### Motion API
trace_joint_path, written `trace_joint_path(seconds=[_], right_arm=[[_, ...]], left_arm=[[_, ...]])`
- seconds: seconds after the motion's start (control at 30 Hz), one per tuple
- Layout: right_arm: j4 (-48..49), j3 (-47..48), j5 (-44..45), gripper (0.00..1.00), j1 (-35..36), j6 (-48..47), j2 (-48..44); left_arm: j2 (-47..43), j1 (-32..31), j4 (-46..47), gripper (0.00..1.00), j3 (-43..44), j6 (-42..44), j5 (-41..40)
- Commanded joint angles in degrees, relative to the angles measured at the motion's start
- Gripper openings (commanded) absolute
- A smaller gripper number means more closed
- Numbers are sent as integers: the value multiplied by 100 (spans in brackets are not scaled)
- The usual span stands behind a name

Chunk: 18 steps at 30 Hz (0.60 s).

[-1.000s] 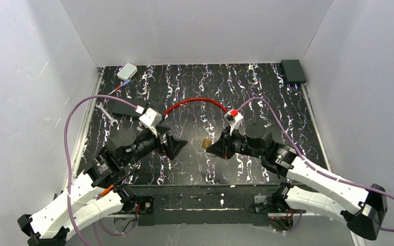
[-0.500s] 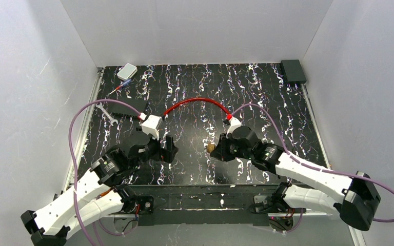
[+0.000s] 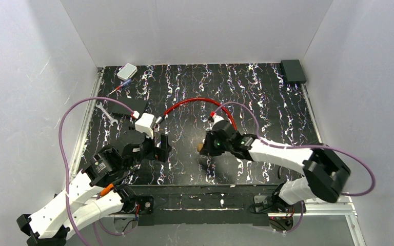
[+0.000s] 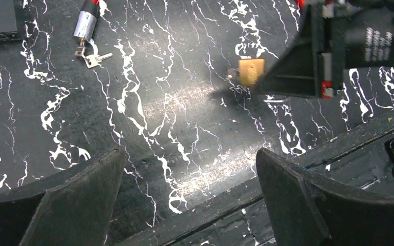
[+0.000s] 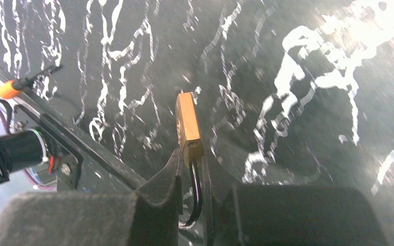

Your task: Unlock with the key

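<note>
A small brass padlock (image 5: 187,128) hangs above the black marbled table (image 3: 267,102), with my right gripper (image 5: 190,160) shut on its top edge and dark shackle. In the top view the padlock (image 3: 201,147) pokes out left of the right gripper (image 3: 209,146). Left of it my left gripper (image 3: 162,147) points down at the table, open with nothing between its fingers (image 4: 82,195). In the left wrist view the padlock (image 4: 250,72) shows at the upper right. A small silver key (image 4: 95,59) lies on the table by the silver end (image 4: 86,23) of a red cable (image 3: 192,102).
A white box (image 3: 127,70) and a small screwdriver (image 3: 123,85) lie at the back left, a wrench (image 3: 105,114) and a dark block (image 3: 128,106) by the left edge. A black box (image 3: 293,70) sits at the back right corner. The front rail (image 4: 287,179) runs below the left gripper.
My right arm has come down and turned its wrist, carrying the padlock towards the table. My left gripper has drawn back and tipped down towards the table, still open.
</note>
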Motion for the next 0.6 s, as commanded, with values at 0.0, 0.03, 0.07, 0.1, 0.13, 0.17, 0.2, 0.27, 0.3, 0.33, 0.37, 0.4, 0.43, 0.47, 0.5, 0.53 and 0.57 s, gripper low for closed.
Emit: trace_joint_path(seconds=[0.0,0.03,0.07,0.1,0.13,0.17,0.2,0.27,0.3,0.33,0.37,0.4,0.43,0.47,0.5,0.53,0.57], right_arm=[[680,829,-283,1,-53,-66,683],[736,941,-338,1,-58,-87,882],[814,1061,-401,1,-62,-97,1075],[880,1180,-494,1,-75,-98,1338],[926,1312,-550,1,-92,-98,1456],[973,1452,-663,1,-116,-92,1659],[1011,1596,-785,1,-142,-75,1853],[1026,1916,-1062,1,-209,-57,2242],[1036,2065,-1237,1,-252,-90,2421],[1039,2201,-1415,1,-294,-122,2654],[1046,2340,-1529,1,-338,-142,2808],[1054,2415,-1636,1,-392,-150,2936],[1078,2473,-1727,1,-451,-145,3050],[1101,2506,-1814,1,-515,-117,3140],[1160,2522,-1946,4,-610,-92,3229],[1227,2524,-2079,9,-679,-71,3304],[1255,2524,-2179,15,-746,-45,3366]], left_arm=[[-186,-10,-399,98,256,233,-69],[-282,-10,-372,98,225,243,-70],[-377,-7,-331,98,176,239,-129],[-495,-13,-292,98,114,222,-200],[-539,-5,-256,98,92,213,-257],[-608,-10,-229,98,65,210,-278],[-652,-11,-194,98,40,225,-288],[-705,-8,-169,98,6,227,-346],[-708,-17,-166,98,5,223,-360],[-708,-16,-154,98,0,241,-344],[-708,-11,-141,98,-3,254,-323],[-716,-12,-133,98,-4,262,-320],[-721,-15,-131,98,-4,262,-319],[-727,-13,-131,98,-12,263,-315],[-730,-14,-131,98,-17,263,-305],[-734,-9,-131,98,-22,258,-296],[-735,-13,-130,98,-16,270,-281]])
